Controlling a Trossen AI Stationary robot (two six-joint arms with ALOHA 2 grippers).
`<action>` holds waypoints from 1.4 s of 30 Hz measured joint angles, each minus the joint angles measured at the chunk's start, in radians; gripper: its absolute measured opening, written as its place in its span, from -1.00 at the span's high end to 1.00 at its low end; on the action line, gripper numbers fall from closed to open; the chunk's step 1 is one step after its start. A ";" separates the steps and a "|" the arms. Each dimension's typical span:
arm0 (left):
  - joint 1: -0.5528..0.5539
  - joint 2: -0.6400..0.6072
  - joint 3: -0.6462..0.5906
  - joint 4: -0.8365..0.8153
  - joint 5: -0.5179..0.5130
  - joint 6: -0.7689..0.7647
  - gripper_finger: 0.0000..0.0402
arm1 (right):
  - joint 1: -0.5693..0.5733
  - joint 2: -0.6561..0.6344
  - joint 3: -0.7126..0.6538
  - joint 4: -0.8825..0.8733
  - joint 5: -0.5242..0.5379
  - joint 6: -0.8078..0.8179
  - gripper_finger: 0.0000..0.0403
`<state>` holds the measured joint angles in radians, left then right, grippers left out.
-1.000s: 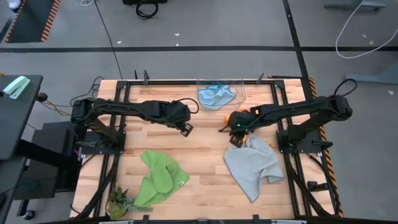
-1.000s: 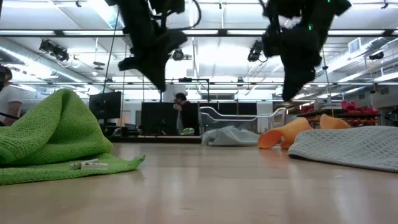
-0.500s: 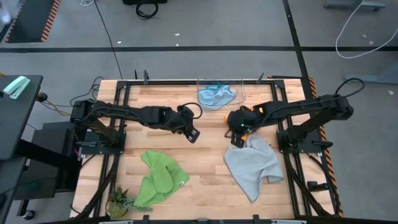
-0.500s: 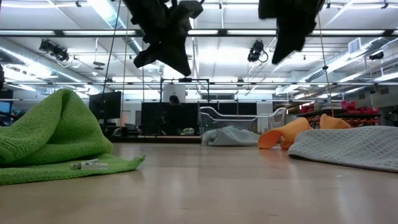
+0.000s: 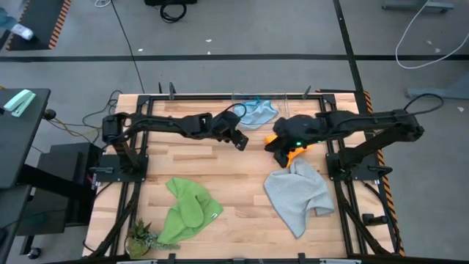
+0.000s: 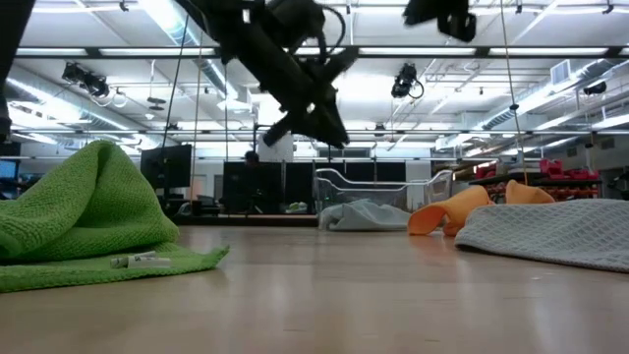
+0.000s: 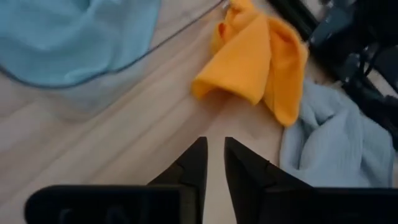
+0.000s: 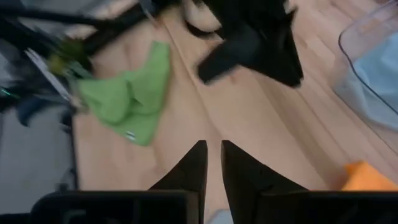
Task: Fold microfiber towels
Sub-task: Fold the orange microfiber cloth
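Both pairs of jaws stand only a narrow slit apart and hold nothing: the left gripper (image 7: 211,155) hangs over bare wood, and the right gripper (image 8: 212,158) likewise looks down past its fingers at empty table.

On the slatted wooden table (image 5: 234,198), the crumpled yellow-orange microfiber towel (image 5: 289,147) lies a little toward three o'clock of centre, partly under the right arm's wrist. The rumpled light grey microfiber towel (image 5: 297,194) sits at about four o'clock, just touching the orange one. The light blue microfiber towel (image 5: 256,111) rests in a clear plastic bin (image 5: 278,99) at twelve o'clock. The heaped bright green microfiber towel (image 5: 187,209) is at seven o'clock, well apart from the rest.

Risks, as I judge them: the two grippers are converging near the orange towel, so they could knock together. Jaws this narrow may pinch a single fold or slide off. Grey cloth could be dragged along where the two towels touch.

Compared with a second ago, the left gripper has travelled from about ten o'clock toward centre, and the right arm has lifted higher above the table, now covering part of the orange towel.
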<state>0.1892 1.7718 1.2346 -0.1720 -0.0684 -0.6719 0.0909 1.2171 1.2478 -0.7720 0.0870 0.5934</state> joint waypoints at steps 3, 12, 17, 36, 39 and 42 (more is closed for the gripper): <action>0.014 0.037 0.000 0.054 0.067 -0.036 0.64 | 0.052 -0.064 0.003 -0.012 0.057 0.076 0.73; -0.029 0.132 0.001 0.367 0.111 -0.238 0.69 | 0.291 -0.239 0.003 -0.053 0.284 0.201 0.73; -0.076 0.174 0.004 0.476 -0.022 -0.336 0.65 | 0.397 -0.286 0.003 -0.072 0.290 0.202 0.73; -0.165 0.437 0.155 0.646 -0.310 -0.628 0.64 | 0.613 -0.381 0.002 -0.119 0.304 0.172 0.73; -0.164 0.446 0.174 0.585 -0.313 -0.642 0.67 | 0.631 -0.379 0.002 -0.119 0.302 0.189 0.73; -0.164 0.447 0.177 0.526 -0.313 -0.647 0.69 | 0.651 -0.380 0.002 -0.119 0.302 0.193 0.73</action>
<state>0.0250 2.2186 1.4116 0.3538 -0.3818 -1.3190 0.7417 0.8375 1.2499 -0.8909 0.3889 0.7868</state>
